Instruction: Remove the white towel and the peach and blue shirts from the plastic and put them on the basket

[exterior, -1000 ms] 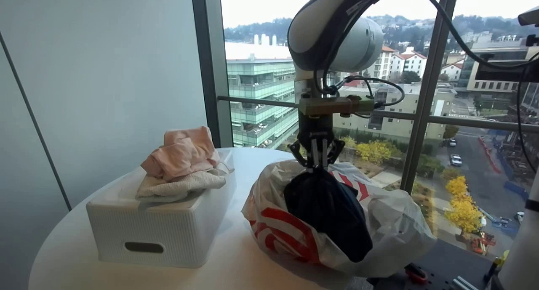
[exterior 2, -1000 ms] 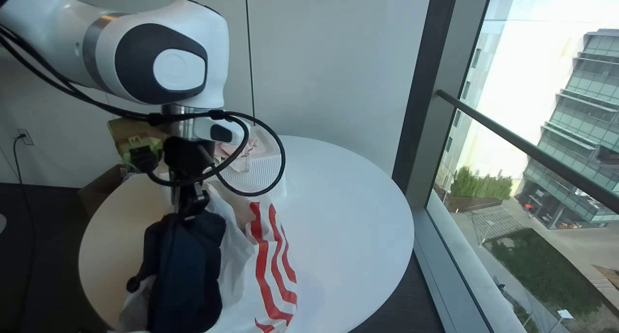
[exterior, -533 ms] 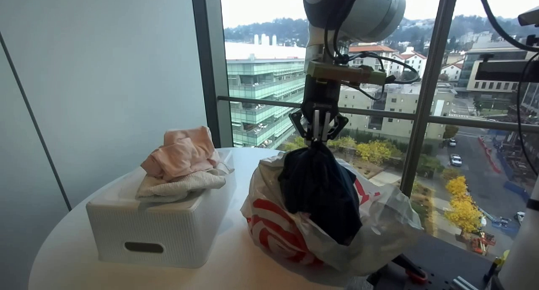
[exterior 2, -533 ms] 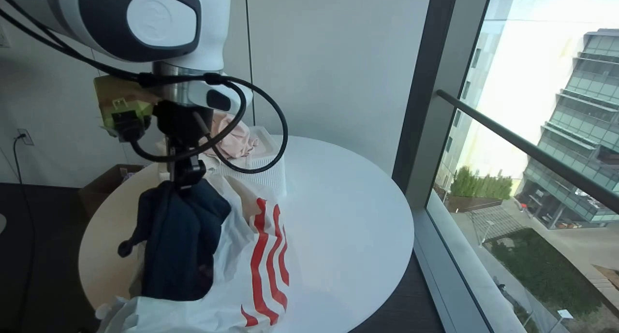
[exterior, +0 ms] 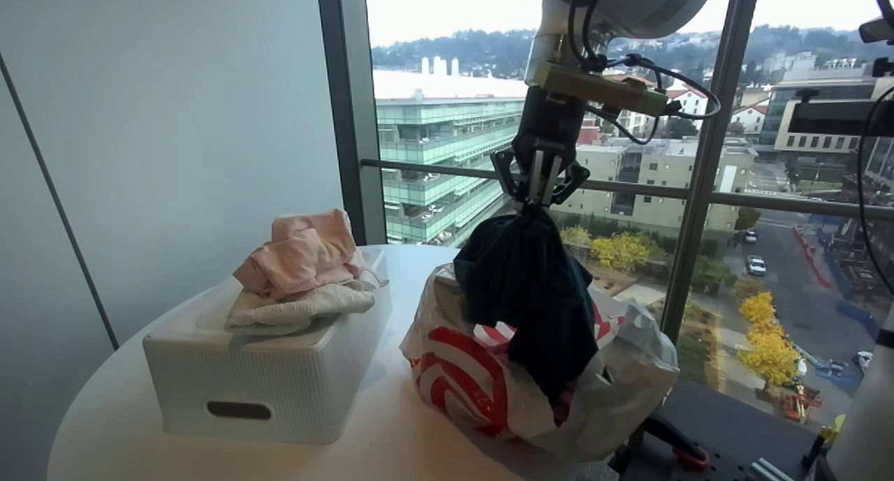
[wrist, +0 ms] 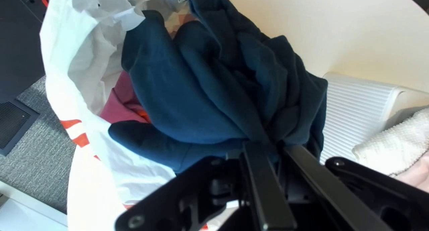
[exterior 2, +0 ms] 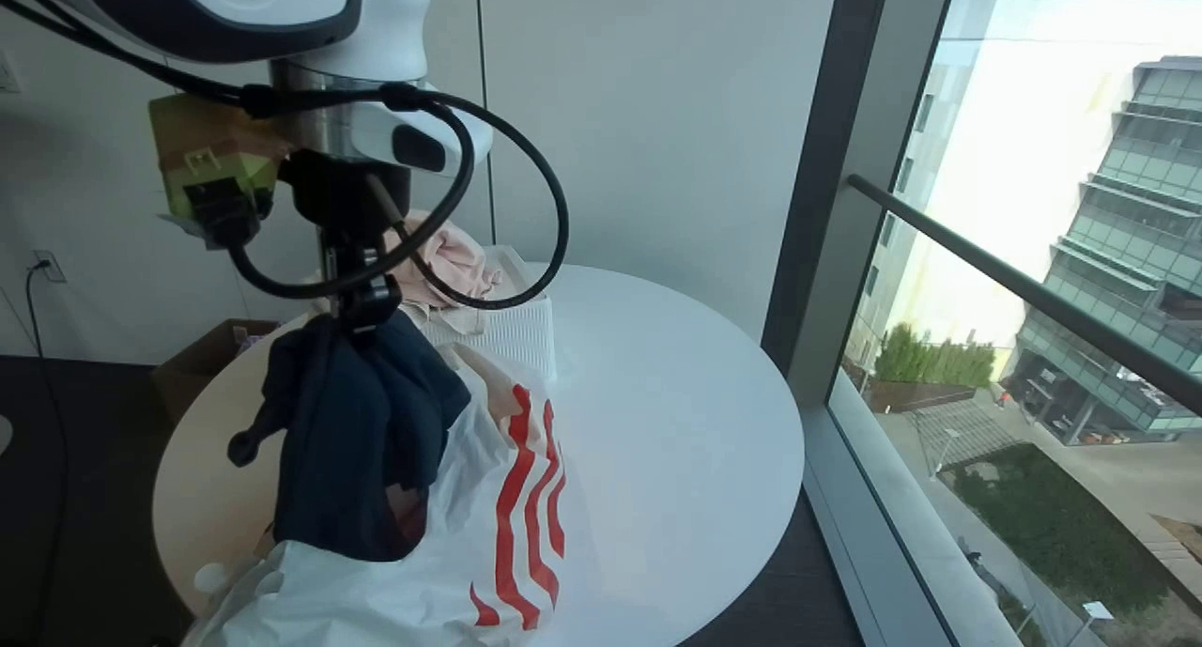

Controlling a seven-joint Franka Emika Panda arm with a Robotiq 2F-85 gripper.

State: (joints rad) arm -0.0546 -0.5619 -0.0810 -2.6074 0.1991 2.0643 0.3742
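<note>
Hanging from the jaws: the blue shirt (exterior: pixel 524 278) – bunched at the top, draped down into the mouth of the plastic bag (exterior: pixel 464 376), on the right of the desk (exterior: pixel 119 411) in an exterior view.
Jaws: drawn narrow, with the dark cloth pinched between their tips.
Last second: jaws and shirt have risen, so more of the shirt shows above the bag; the bag's right end has drawn in, and raspberry-pink cloth (wrist: pixel 120 107) now shows below the shirt.
Shirt's lower folds: at the bag's mouth – whether they are clear of the plastic, I cannot tell.
White towel (exterior: pixel 307 310): on top of the basket (exterior: pixel 237 383), at the left, under the peach shirt (exterior: pixel 300 257); neither has moved.
Meaning for the task: two pieces look placed, and pulling out the third seems well along.
Next: probably more lift, then a carry leftward to the basket.
Risk: trailing folds could drag the bag or the pink cloth along.
</note>
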